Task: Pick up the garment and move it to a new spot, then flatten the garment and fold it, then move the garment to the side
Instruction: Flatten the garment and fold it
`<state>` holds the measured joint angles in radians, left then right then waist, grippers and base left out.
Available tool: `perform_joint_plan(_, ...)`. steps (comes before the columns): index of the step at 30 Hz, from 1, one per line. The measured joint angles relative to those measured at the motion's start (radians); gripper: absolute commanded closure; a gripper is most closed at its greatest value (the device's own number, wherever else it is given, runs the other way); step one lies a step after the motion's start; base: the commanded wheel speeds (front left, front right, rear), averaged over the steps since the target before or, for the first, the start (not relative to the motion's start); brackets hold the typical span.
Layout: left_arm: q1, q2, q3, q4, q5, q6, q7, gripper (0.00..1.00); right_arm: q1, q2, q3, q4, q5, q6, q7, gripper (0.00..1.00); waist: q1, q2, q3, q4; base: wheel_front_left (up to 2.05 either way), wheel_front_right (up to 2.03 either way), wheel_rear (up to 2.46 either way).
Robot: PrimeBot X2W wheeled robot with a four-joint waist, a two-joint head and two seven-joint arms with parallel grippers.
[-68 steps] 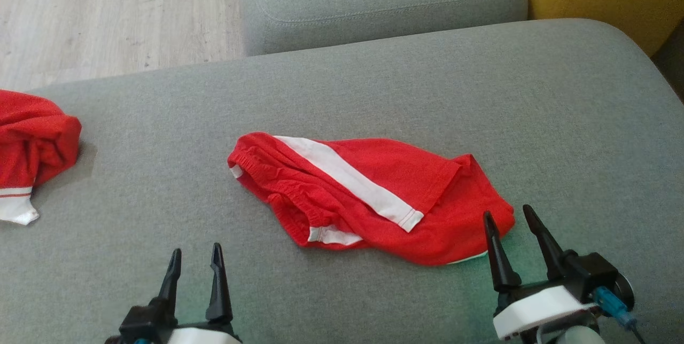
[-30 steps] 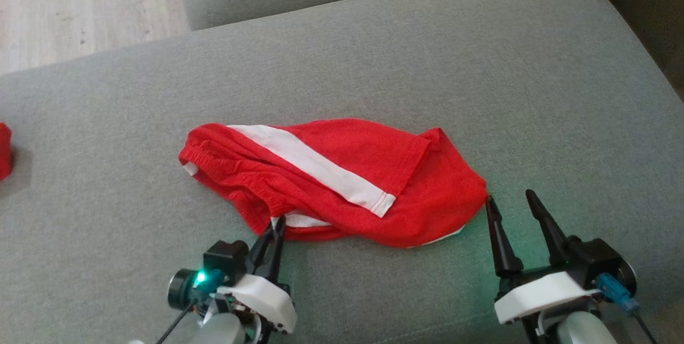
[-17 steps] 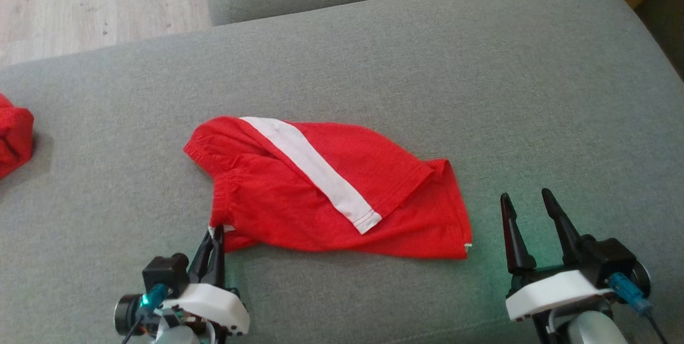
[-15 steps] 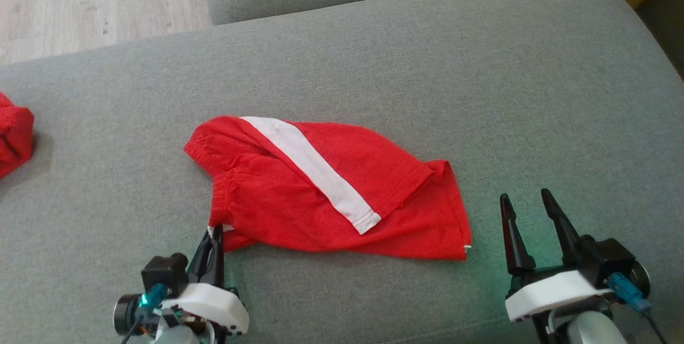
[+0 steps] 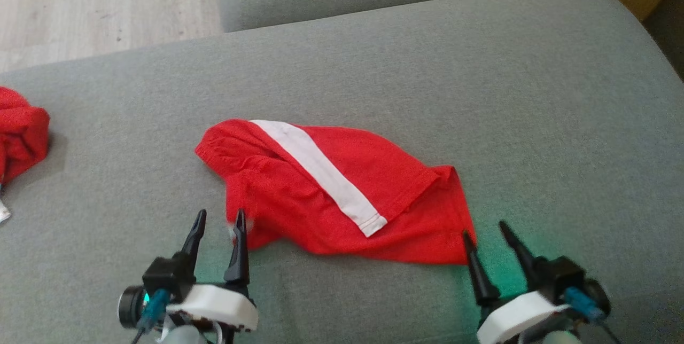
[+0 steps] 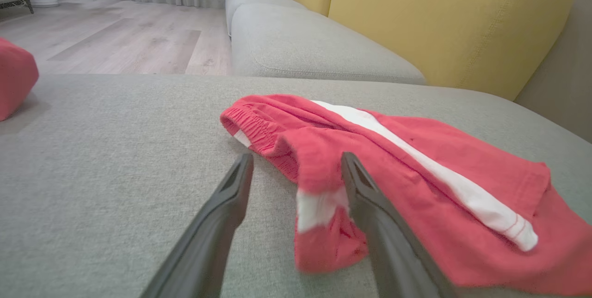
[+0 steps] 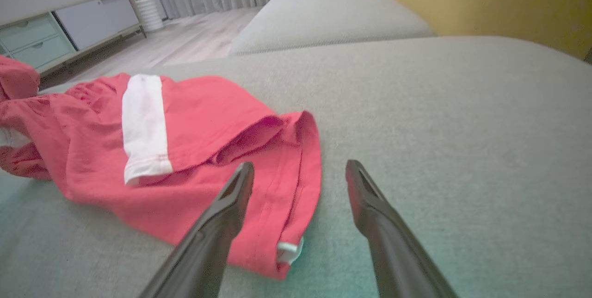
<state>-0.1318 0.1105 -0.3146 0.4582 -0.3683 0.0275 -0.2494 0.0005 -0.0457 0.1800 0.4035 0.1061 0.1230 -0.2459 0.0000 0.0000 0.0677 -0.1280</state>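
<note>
Two sets of jaws: both are spread apart and grasp nothing.
Garment place: the red garment [image 5: 374, 184] lies crumpled near the middle of the grey cushion [image 5: 374, 66], between the two grippers and a little beyond them.
Garment look: a broad white stripe [image 5: 320, 173] runs slantwise across its top layer, and a gathered band edges the far left end.
Left gripper: the left gripper [image 5: 220, 216] sits low at the garment's near left corner, fingers pointing away from the robot.
Left jaws and garment: in the left wrist view a drooping corner with a white patch [image 6: 319, 207] lies in the gap, close against one finger. That corner is blurred, so it may or may not touch the finger.
Right gripper: the right gripper [image 5: 485, 229] is at the garment's near right corner.
Right jaws and garment: in the right wrist view one finger lies over the red hem, the other over bare cushion, and a small white tag [image 7: 289, 248] on the corner sits between them.
Other cloth: a second red cloth [image 5: 21, 130] is bunched at the cushion's left edge, well apart from both grippers.
Surroundings: wooden floor [image 5: 80, 2] lies beyond the cushion, and a yellow backrest [image 6: 439, 20] stands behind it.
</note>
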Motion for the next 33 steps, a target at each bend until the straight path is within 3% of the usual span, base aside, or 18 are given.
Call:
perform_joint_plan(11,0.100,-0.012,0.023,-0.134,0.035,0.000,0.000,0.00,-0.034,0.000,0.059,0.133,0.020,0.000,0.048,0.00,0.0000,0.0000,0.001,0.059,0.00,0.00,0.00)
perform_joint_plan(18,0.117,-0.017,0.029,-0.154,0.044,0.000,0.000,0.00,-0.057,0.001,0.039,0.193,0.028,0.000,0.081,0.00,0.0000,0.0000,0.001,0.086,0.00,0.00,0.00)
perform_joint_plan(22,0.117,-0.021,0.035,-0.156,0.045,0.000,0.000,0.00,-0.056,-0.001,0.025,0.198,0.028,0.000,0.088,0.00,0.0000,0.0000,-0.002,0.090,0.00,0.00,0.00)
perform_joint_plan(33,0.120,-0.026,0.053,-0.166,0.056,0.000,0.000,0.00,-0.057,-0.001,0.113,0.189,0.066,0.000,0.100,0.00,0.0000,0.0000,-0.006,0.080,0.00,0.00,0.00)
